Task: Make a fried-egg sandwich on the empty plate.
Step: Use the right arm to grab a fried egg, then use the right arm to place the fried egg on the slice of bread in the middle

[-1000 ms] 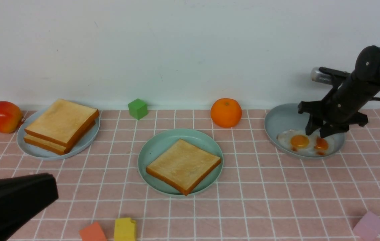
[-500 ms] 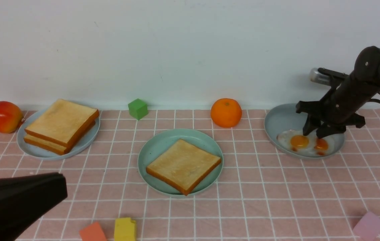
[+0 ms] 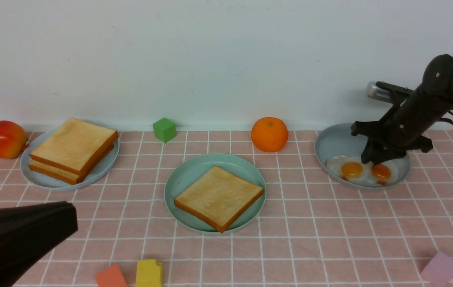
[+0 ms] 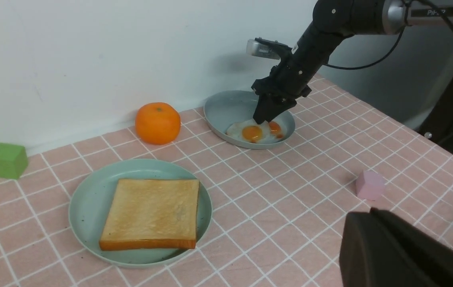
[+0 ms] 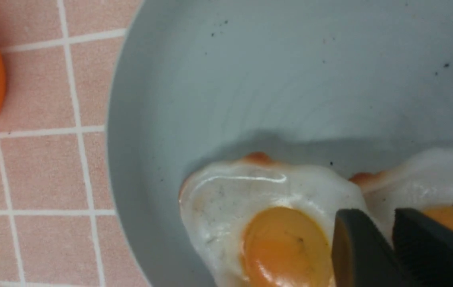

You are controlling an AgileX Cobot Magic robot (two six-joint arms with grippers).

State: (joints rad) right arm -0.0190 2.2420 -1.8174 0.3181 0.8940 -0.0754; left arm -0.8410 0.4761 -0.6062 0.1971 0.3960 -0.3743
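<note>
My right gripper (image 3: 373, 158) is down in the grey-blue dish (image 3: 330, 141), at the seam where the two fried eggs (image 3: 350, 170) lie side by side. A second ago these jaws stood wide, one finger at each side of the gap between the yolks. Now they are drawn narrow. In the right wrist view my two dark fingers (image 5: 360, 249) stand almost together, with only a thin strip of egg white between them. I cannot tell which egg that strip belongs to, nor whether it is truly pinched. As the jaws came in, the left-hand egg slid a little toward the dish's left side, and the right-hand yolk shifted slightly too. My right wrist has also crept a touch leftward. Both eggs lie flat in the dish.

The mint-green plate (image 3: 188, 173) sits in the middle of the pink checked cloth (image 3: 314, 223), just where it was. One toast slice (image 3: 218, 197) lies flat on it with no egg on top. The orange (image 3: 269, 134) stands between that plate and the dish, and it has not moved.

My left gripper (image 3: 31, 235) shows only as a black bulk low at the near left. It reaches slightly farther over the cloth than a second ago, and its jaws are pressed together.
</note>
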